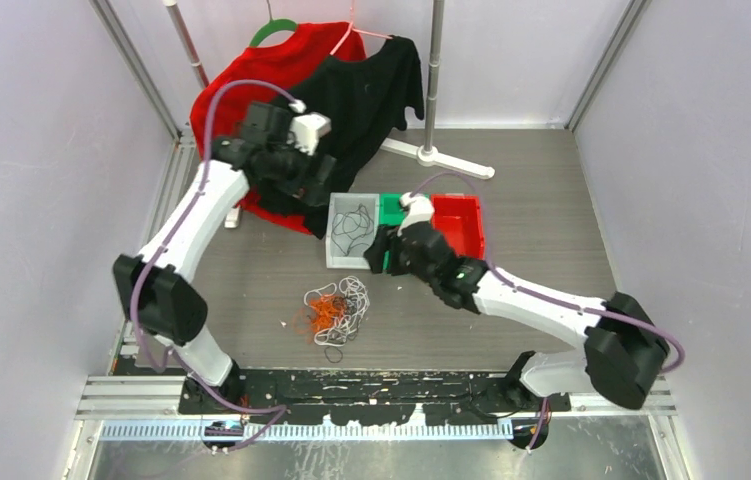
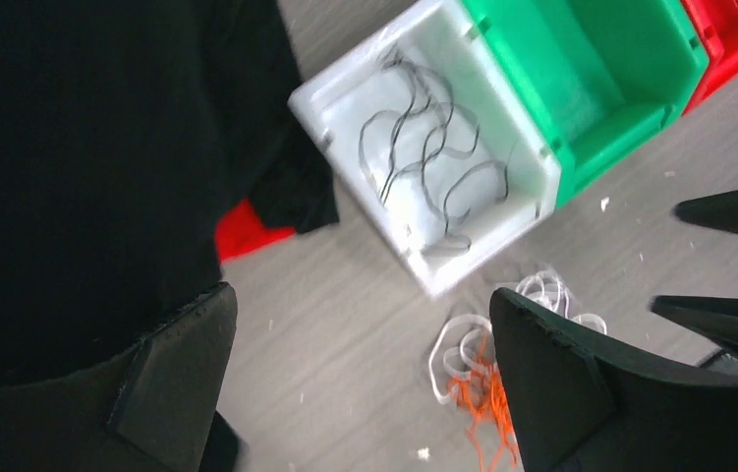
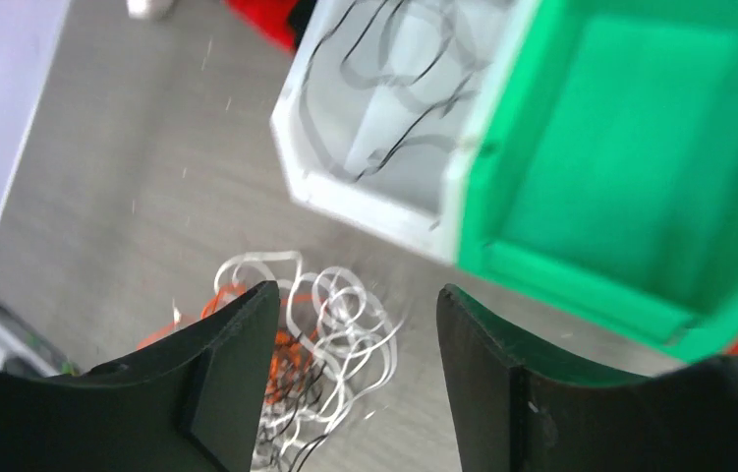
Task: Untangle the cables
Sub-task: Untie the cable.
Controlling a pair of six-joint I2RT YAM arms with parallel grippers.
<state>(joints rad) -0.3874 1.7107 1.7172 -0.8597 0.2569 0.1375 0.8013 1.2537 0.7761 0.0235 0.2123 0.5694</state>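
A tangle of white, orange and black cables [image 1: 334,309] lies on the table in front of the bins. It also shows in the left wrist view [image 2: 473,364] and in the right wrist view [image 3: 335,334]. A black cable [image 1: 353,226] lies in the white bin [image 1: 333,255]; it also shows in the left wrist view [image 2: 428,162]. My left gripper [image 1: 313,190] is open and empty, held high left of the white bin, by the black shirt. My right gripper [image 1: 379,250] is open and empty, above the table at the bins' front edge, right of the tangle.
A green bin [image 1: 389,208] and a red bin [image 1: 456,222] stand right of the white bin. A red shirt [image 1: 251,85] and a black shirt [image 1: 371,95] hang on a rack at the back; the rack's white foot [image 1: 441,158] rests on the table.
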